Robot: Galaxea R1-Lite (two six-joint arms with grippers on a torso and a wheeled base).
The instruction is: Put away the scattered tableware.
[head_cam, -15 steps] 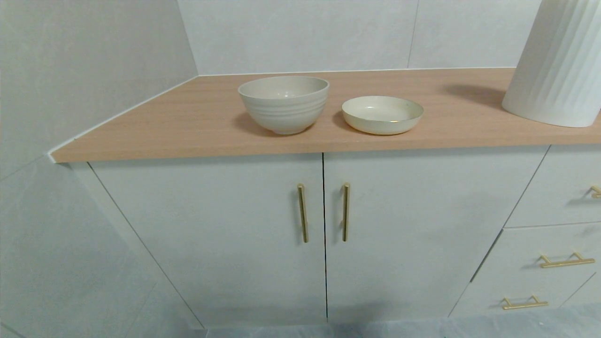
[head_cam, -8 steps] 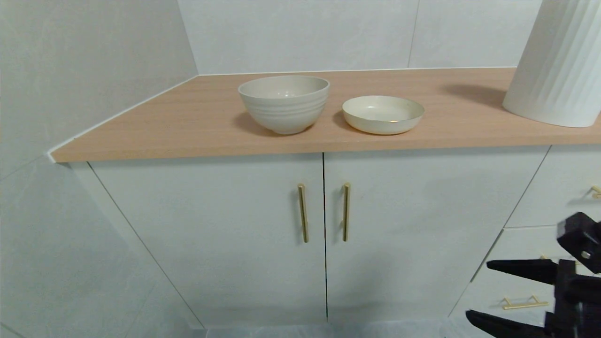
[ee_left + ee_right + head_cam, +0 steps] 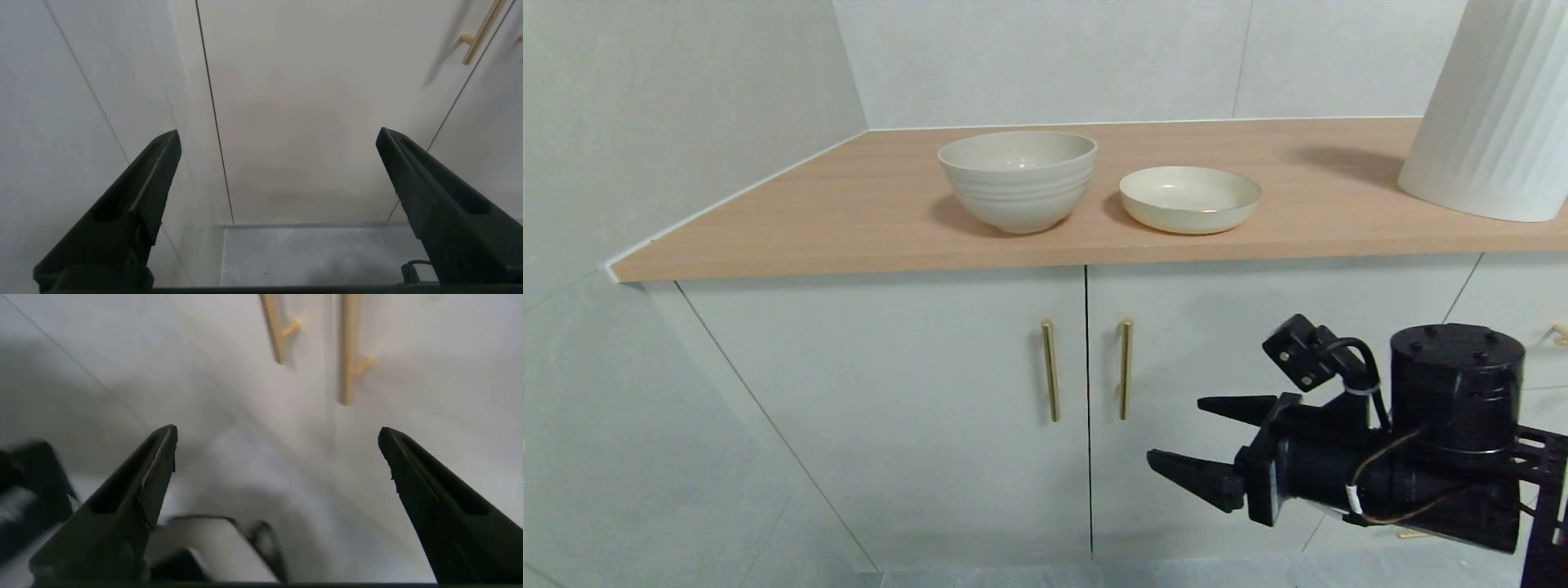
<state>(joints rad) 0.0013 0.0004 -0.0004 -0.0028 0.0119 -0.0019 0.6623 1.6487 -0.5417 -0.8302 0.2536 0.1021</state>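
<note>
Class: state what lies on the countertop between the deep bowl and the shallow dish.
Nothing: in the head view, bare countertop separates the deep bowl from the shallow dish.

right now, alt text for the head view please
An open right gripper hangs in front of shut cabinet doors, near their two gold handles. On the counter above stand a bowl and a shallow dish, side by side, not touching.

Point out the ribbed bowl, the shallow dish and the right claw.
ribbed bowl (image 3: 1017, 194), head view, on its outer wall
shallow dish (image 3: 1188, 219), head view, on its front wall
right claw (image 3: 1176, 430), head view, midway between its open fingertips
</note>
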